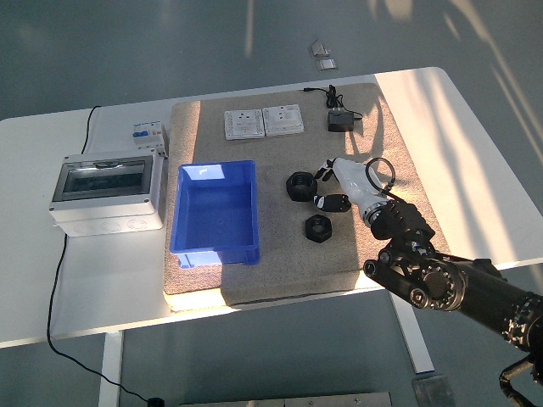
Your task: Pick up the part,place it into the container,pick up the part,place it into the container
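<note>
Head view, right hand (339, 182): reaches in from lower right over the mat; white fingers (325, 171) point at the cluster of black parts. Grip state: cannot tell whether anything is pinched; the small black piece (333, 202) just below the fingertips is the hand's own thumb.
Head view, upper nut (298, 185): black hex part, on the mat just left of the fingertips; probably the present target.
Head view, lower nut (317, 228): lies apart, nearer the table's front edge.
Head view, blue bin (183, 227): open container left of the parts, empty as far as visible; close by, so the carry looks short.
Head view, mat (280, 273): tan pad under bin and parts; likely there to stop rolling.
Head view, background: two socket plates (265, 123), power adapter (342, 122), grey enclosure box (103, 191) on the white table (93, 280).
Left arm: not visible.
</note>
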You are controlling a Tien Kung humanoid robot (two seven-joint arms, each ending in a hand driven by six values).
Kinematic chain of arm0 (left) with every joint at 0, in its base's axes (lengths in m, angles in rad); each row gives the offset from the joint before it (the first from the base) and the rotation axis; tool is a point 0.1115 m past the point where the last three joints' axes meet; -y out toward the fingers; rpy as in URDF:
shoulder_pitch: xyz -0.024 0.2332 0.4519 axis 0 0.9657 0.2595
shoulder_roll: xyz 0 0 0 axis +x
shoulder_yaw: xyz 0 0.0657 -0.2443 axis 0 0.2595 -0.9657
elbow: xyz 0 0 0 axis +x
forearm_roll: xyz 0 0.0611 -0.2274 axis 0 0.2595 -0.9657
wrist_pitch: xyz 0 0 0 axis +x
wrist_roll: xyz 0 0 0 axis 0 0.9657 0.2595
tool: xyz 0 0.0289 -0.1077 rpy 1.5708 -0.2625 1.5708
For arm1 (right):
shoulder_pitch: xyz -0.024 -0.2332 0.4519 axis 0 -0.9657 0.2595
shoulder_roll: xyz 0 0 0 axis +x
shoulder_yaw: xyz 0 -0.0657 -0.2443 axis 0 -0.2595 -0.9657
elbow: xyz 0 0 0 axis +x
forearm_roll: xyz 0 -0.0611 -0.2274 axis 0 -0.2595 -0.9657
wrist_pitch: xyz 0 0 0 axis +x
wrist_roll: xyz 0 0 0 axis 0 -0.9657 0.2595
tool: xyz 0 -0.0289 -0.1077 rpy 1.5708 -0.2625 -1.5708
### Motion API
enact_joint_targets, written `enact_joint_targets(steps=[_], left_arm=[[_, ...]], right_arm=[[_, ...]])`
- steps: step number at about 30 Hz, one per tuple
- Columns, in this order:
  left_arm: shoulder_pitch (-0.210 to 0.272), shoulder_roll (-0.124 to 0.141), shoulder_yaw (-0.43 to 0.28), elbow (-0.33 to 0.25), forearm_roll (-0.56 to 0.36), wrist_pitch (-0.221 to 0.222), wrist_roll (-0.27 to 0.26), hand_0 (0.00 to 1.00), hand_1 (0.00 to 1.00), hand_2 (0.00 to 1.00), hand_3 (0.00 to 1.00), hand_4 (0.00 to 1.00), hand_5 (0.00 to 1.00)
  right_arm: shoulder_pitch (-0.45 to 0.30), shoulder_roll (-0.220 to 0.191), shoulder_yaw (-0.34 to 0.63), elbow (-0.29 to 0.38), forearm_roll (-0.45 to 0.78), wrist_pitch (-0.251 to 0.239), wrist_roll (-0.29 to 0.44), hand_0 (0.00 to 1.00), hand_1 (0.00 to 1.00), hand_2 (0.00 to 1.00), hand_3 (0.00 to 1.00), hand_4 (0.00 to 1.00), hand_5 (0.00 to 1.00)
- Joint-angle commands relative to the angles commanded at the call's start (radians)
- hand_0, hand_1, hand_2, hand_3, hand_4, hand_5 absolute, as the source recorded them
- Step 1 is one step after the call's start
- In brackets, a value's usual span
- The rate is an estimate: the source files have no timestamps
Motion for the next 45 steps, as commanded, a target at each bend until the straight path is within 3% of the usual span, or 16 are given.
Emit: enact_joint_targets(steps=[1,2,7,8,13,14,19,20,25,26,31,32,45], left_arm=[[0.000,0.000,0.001,0.000,0.000,0.000,0.000,0.658,0.632,0.567,0.539,0.571,0.459],[0.000,0.001,0.001,0.000,0.001,-0.001,0.001,0.658,0.632,0.569,0.539,0.570,0.460],[0.003,0.002,0.003,0.000,0.005,-0.003,0.002,0.658,0.632,0.569,0.539,0.570,0.460],[0.003,0.003,0.004,0.000,0.004,-0.003,0.002,0.658,0.632,0.571,0.540,0.569,0.462],[0.004,0.003,0.007,0.000,0.001,-0.003,0.000,0.658,0.632,0.571,0.540,0.569,0.462],[0.005,0.002,0.008,0.000,-0.001,-0.003,0.000,0.658,0.633,0.572,0.540,0.568,0.462],[0.006,0.001,0.009,0.000,-0.004,-0.004,-0.001,0.658,0.633,0.572,0.540,0.568,0.462],[0.006,0.001,0.009,0.000,-0.005,-0.004,-0.001,0.658,0.633,0.572,0.539,0.566,0.462],[0.007,0.002,0.007,0.000,-0.006,-0.003,-0.001,0.658,0.633,0.572,0.539,0.566,0.462],[0.007,0.002,0.006,0.000,-0.006,-0.003,-0.002,0.658,0.633,0.574,0.539,0.565,0.462],[0.008,0.004,0.002,0.000,-0.010,0.001,-0.003,0.658,0.633,0.574,0.539,0.565,0.462],[0.008,0.004,0.001,0.000,-0.010,0.002,-0.003,0.657,0.633,0.571,0.539,0.563,0.461],[0.009,-0.001,-0.003,0.000,-0.005,0.001,-0.004,0.658,0.633,0.568,0.538,0.559,0.459]], right_arm=[[0.001,-0.002,0.008,0.008,-0.009,-0.001,-0.004,0.644,0.441,0.583,0.641,0.723,0.250],[0.002,-0.003,0.014,0.014,-0.016,-0.002,-0.007,0.649,0.479,0.658,0.719,0.704,0.216],[0.009,-0.005,0.029,0.035,-0.039,-0.003,-0.019,0.649,0.479,0.658,0.719,0.704,0.216],[0.012,-0.004,0.030,0.037,-0.044,-0.002,-0.023,0.677,0.544,0.764,0.881,0.827,0.271],[0.017,-0.002,0.032,0.051,-0.062,-0.001,-0.034,0.677,0.544,0.764,0.881,0.827,0.271],[0.018,-0.001,0.029,0.052,-0.063,0.000,-0.036,0.704,0.666,0.851,0.976,0.919,0.335],[0.026,0.003,-0.005,0.048,-0.055,0.020,-0.042,0.704,0.666,0.851,0.976,0.919,0.335],[0.026,0.003,-0.010,0.047,-0.055,0.024,-0.042,0.811,0.853,0.926,0.998,0.930,0.353],[0.026,0.003,-0.015,0.049,-0.062,0.031,-0.041,0.811,0.853,0.926,0.998,0.930,0.353],[0.026,0.003,-0.013,0.050,-0.063,0.031,-0.041,0.959,0.971,0.973,0.998,0.934,0.367],[0.029,0.003,-0.016,0.052,-0.058,0.030,-0.037,0.959,0.971,0.973,0.998,0.934,0.367],[0.030,0.003,-0.019,0.050,-0.056,0.030,-0.036,0.998,0.998,0.991,0.998,0.941,0.380],[0.053,0.003,-0.124,-0.014,0.024,0.055,-0.010,0.998,0.998,0.991,0.998,0.953,0.396]])
